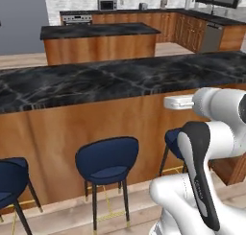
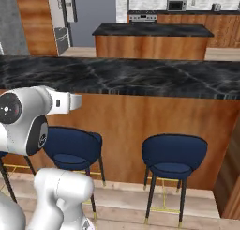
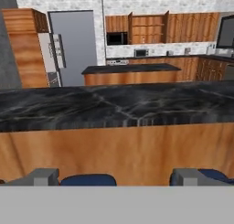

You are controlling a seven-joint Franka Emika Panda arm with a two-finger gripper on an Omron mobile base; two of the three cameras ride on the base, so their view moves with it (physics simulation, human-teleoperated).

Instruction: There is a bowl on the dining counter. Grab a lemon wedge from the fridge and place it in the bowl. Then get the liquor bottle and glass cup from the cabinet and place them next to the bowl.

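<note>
The gripper faces the dining worktop, fingers spread wide and holding nothing. Blue stools line its wooden front; far behind stand the fridge and cabinet.

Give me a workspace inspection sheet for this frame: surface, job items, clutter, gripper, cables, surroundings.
Surface: dining counter, black veined marble over wood.
Job's things: grey fridge far left; open wooden cabinet on back wall, contents too small to tell.
Clutter: nothing seen.
Gripper: gripper open, holding nothing, facing the counter.
Cables: nothing seen.
Surroundings: blue stools below counter; kitchen island behind; microwave on far counter.
</note>
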